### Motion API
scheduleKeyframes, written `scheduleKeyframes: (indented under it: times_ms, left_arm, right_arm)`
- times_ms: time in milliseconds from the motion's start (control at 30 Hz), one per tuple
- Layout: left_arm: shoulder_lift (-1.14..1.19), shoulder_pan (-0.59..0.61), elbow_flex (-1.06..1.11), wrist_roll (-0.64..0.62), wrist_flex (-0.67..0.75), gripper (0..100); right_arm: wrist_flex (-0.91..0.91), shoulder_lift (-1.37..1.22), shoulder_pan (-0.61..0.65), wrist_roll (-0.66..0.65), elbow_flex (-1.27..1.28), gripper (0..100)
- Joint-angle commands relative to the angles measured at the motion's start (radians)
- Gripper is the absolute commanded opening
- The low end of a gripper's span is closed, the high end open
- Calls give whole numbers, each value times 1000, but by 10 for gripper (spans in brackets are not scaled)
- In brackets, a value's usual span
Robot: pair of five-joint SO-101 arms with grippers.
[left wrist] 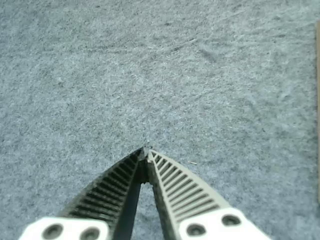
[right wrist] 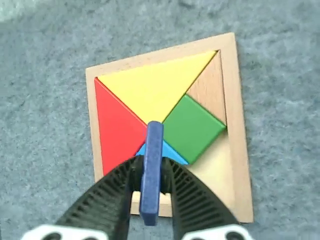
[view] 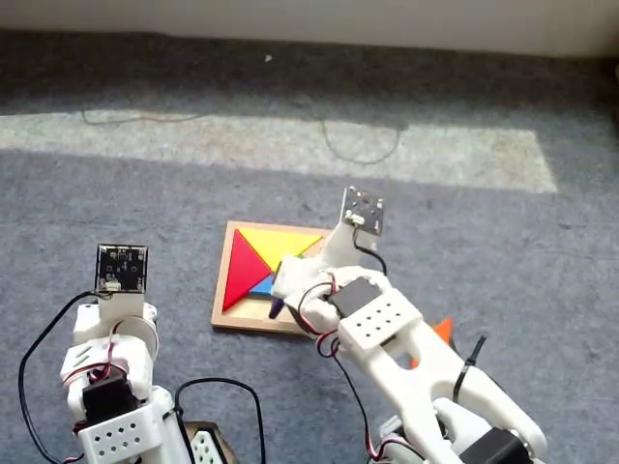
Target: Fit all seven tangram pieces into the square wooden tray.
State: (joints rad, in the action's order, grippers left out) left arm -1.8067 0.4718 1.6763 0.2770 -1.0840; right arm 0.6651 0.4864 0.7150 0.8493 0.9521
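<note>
The one square wooden tray lies flat on the grey carpet, in front of and between the two arms in the high view. Four coloured pieces lie flat inside it: one large yellow triangle, one large red triangle, one green square and one small light blue triangle, whose corners meet near the tray's middle. One tan triangle beside the yellow and green shapes may be a piece or bare floor; which it is cannot be told. A fifth coloured piece, the dark blue piece, stands on edge above that meeting point, pinched between the fingers of the right gripper. One orange piece rests on the carpet outside the tray, beside the right arm. The left gripper is over bare carpet, its two fingertips pressed together with nothing between them.
</note>
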Motion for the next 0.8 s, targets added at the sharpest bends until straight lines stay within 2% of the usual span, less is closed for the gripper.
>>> scheduleKeyframes:
  times_ms: [0,167,367,567,767]
  left_arm:
    - [1,-15,19,6,14,8]
    - [1,-15,19,6,12,8]
    - [1,-15,19,6,12,8]
    - [1,-15,19,6,12,8]
    - [2,-15,19,6,12,8]
  right_arm:
    - [-96,38,10,9,36,6]
    - [-243,39,-16,6,131,16]
    - [-211,41,-19,6,153,178]
    - [-188,54,-22,-18,151,172]
    - [-28,216,-27,-58,148,126]
